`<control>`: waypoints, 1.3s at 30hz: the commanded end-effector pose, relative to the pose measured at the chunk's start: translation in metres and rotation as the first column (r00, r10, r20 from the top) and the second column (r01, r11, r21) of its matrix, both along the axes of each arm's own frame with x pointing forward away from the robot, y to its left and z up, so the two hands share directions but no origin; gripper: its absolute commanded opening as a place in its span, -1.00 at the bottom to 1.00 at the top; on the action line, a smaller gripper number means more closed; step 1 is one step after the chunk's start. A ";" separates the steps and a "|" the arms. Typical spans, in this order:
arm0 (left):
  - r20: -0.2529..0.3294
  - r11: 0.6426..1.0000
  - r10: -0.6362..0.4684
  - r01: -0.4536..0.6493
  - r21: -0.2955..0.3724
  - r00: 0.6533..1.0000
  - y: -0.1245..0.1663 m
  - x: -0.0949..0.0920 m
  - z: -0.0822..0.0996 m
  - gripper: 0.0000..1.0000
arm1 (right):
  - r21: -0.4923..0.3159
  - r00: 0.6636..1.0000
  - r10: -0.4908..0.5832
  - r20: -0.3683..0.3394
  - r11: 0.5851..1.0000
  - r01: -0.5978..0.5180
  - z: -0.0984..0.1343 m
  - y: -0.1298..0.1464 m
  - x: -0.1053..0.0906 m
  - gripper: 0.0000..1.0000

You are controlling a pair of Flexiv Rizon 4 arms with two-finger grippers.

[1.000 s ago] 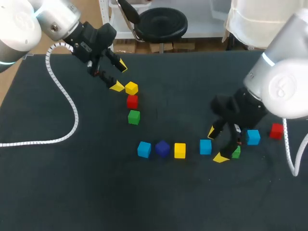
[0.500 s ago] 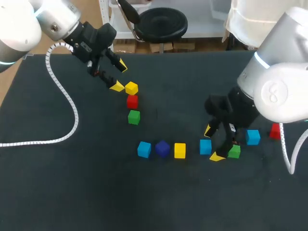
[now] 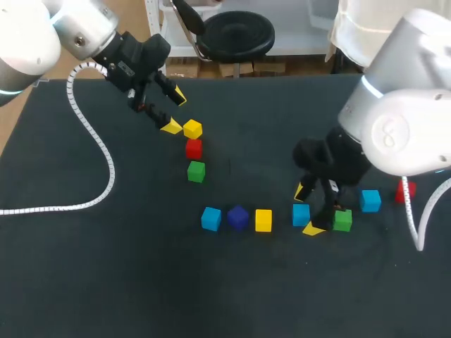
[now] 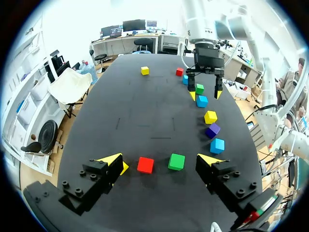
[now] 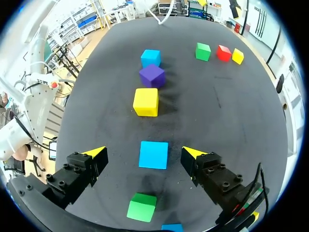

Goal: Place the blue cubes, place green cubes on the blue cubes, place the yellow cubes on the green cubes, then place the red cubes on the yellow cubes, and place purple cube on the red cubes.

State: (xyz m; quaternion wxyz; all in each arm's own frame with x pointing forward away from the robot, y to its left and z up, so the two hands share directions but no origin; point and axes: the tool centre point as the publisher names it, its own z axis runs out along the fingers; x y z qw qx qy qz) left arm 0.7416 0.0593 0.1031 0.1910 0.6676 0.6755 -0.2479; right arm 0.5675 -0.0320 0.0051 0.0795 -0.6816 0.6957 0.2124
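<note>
Blue cube (image 5: 153, 154) midway between spread right jaws, untouched; left jaws spread too.

Left gripper (image 3: 175, 111) spread, right gripper (image 3: 309, 209) spread

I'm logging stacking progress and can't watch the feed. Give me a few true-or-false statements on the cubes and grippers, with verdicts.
1. Every cube lies singly on the table; none is stacked. True.
2. The right gripper is shut on a green cube. False: it is open, with a blue cube between its fingers; the green cube lies beside it.
3. The purple cube lies between the leftmost blue cube and a yellow cube. True.
4. The left gripper holds the red cube. False: it is open and empty; that cube lies on the table.
</note>
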 end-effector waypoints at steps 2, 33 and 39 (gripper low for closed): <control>0.001 1.000 0.000 0.000 0.001 1.000 0.000 0.000 0.000 1.00 | -0.003 1.000 0.001 -0.006 1.000 -0.001 -0.003 0.000 0.002 1.00; 0.001 1.000 0.000 0.000 0.001 1.000 0.000 0.000 0.000 1.00 | -0.026 1.000 0.010 -0.028 1.000 -0.011 -0.011 0.003 0.005 -0.04; 0.001 1.000 0.000 0.000 0.001 1.000 0.000 0.000 0.000 1.00 | -0.034 0.999 0.009 -0.035 0.999 -0.010 -0.015 0.003 0.004 -0.17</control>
